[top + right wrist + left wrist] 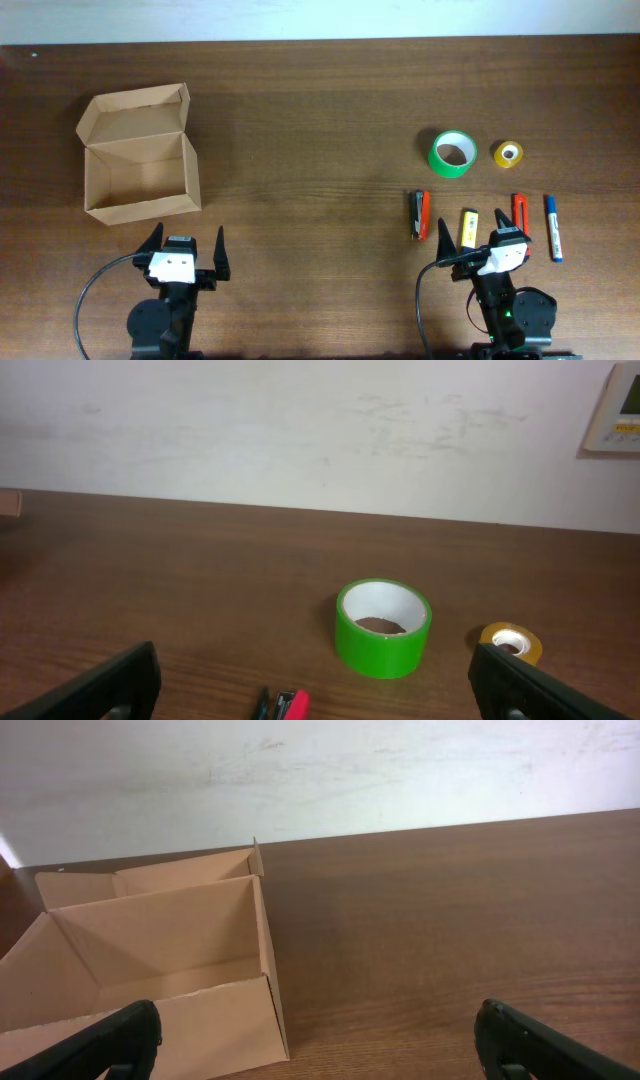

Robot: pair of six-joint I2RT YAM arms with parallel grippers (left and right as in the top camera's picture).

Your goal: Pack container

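Note:
The container (143,208) is a tan cardboard box, open and empty, at the table's left with its flap lid folded back. My left gripper (187,241) is open and empty just in front of it; in the left wrist view the box (200,1020) fills the left side between and beyond the jaws (320,1055). My right gripper (485,238) is open and empty near the front right. Ahead of it lie a green tape roll (452,153), a small yellow tape roll (509,153), a red-black stapler (418,214), a yellow marker (468,228), a red tool (520,212) and a blue marker (553,227).
In the right wrist view the green tape roll (383,628) stands ahead, the yellow roll (510,644) to its right, the stapler's tip (285,706) at the bottom. A pale wall runs behind the table's far edge.

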